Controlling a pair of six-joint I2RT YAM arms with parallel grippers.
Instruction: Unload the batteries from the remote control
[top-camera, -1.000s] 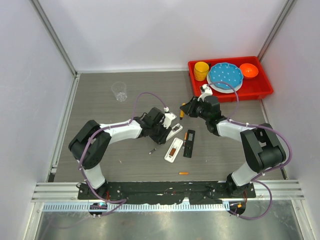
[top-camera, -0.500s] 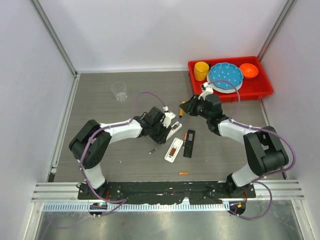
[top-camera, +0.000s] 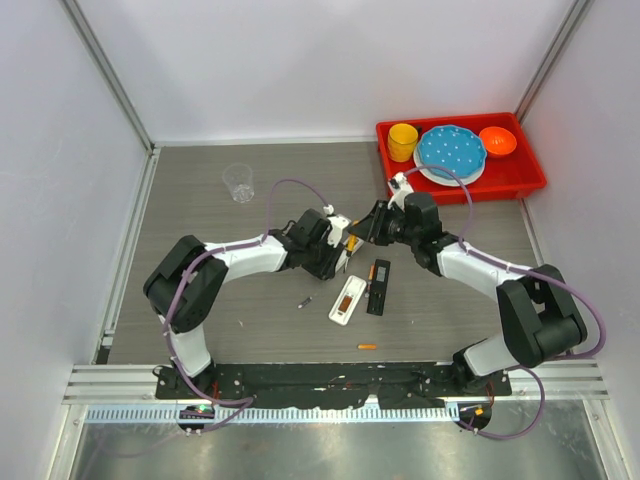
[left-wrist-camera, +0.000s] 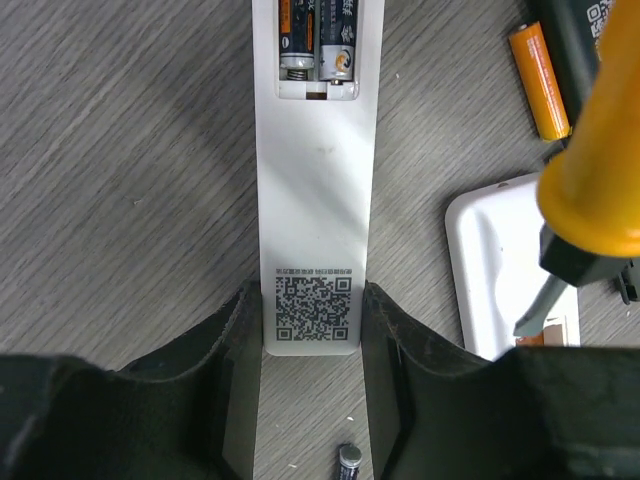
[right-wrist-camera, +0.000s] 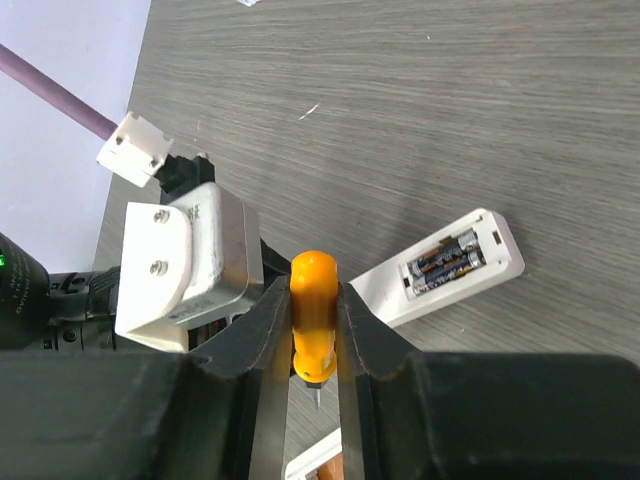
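Grey wood-grain worktop (top-camera: 200, 210) carries clear cup (top-camera: 238, 182), red tray (top-camera: 535, 178), two white remotes (top-camera: 347, 299), black remote (top-camera: 378, 286). Orange battery (top-camera: 367, 346) and dark battery (top-camera: 305, 301) lie loose.

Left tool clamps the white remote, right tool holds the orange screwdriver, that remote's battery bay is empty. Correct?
Not empty: the left wrist view shows two batteries seated in the white remote. Rest holds: left tool clamps it, right tool holds the orange screwdriver.
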